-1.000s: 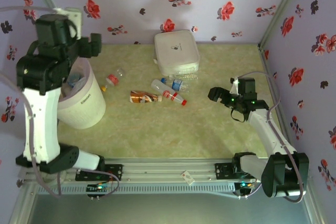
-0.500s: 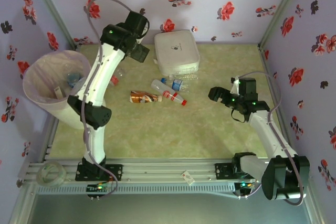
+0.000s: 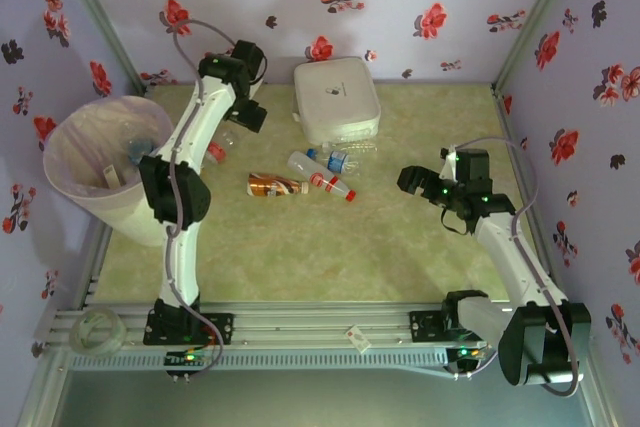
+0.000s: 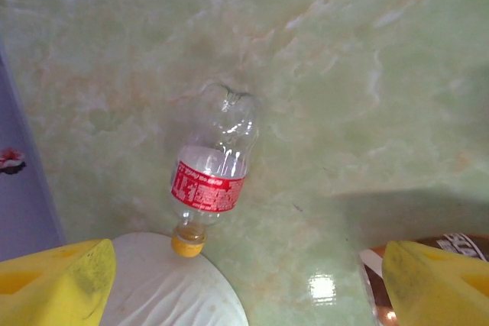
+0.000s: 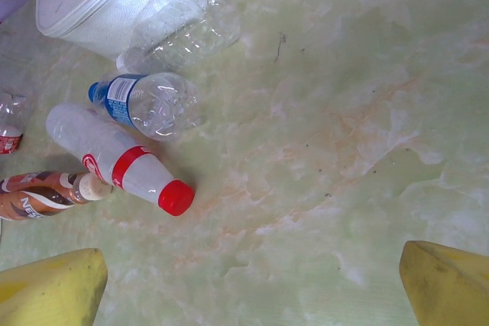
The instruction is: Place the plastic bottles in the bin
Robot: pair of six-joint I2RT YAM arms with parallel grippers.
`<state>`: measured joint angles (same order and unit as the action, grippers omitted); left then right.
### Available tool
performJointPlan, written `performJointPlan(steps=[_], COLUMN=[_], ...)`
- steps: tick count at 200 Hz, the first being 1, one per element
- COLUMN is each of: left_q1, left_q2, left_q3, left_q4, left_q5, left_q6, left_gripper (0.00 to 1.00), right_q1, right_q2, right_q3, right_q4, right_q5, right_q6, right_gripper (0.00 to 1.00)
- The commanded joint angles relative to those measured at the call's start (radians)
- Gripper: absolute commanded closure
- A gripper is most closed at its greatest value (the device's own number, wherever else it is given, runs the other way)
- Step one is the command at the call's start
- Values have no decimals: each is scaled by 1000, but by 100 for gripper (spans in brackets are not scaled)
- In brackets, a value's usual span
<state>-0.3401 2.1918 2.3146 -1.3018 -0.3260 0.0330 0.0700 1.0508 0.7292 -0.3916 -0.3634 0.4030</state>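
With left end effector (image 4: pixel 246 288) spread wide above small clear red-labelled plastic bottle (image 4: pixel 212 181) on green marbled tabletop (image 4: pixel 367 74): likely light, thin, crushable, slippery; best pinched across labelled middle.

Clear bottles (image 3: pixel 303 163) lie sideways right of the bag-lined bin (image 3: pixel 122 213).

My arms (image 3: pixel 198 119): white links w/ black joints, grey cables (image 3: pixel 190 24) looped alongside, green LEDs (image 3: pixel 441 187) at rt wrist, yellow fingers (image 4: pixel 53 280).
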Motion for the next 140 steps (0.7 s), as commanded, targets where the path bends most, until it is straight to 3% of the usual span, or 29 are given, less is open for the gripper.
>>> performJointPlan(steps=[1,140], left_q1=[28,143], left_q2=[49,165], left_q3=[-19,-216], left_q4=[21,185], left_q5=[35,111], left_q6=[-14,-21], left_gripper=[9,7], right_q1=[-6,-10], right_q2=[-24,-60], right_q3=[-17,-8], right_q4=[-10,-57], right_q5=[17,59], right_q6=[-6,-31], right_gripper=[1,1])
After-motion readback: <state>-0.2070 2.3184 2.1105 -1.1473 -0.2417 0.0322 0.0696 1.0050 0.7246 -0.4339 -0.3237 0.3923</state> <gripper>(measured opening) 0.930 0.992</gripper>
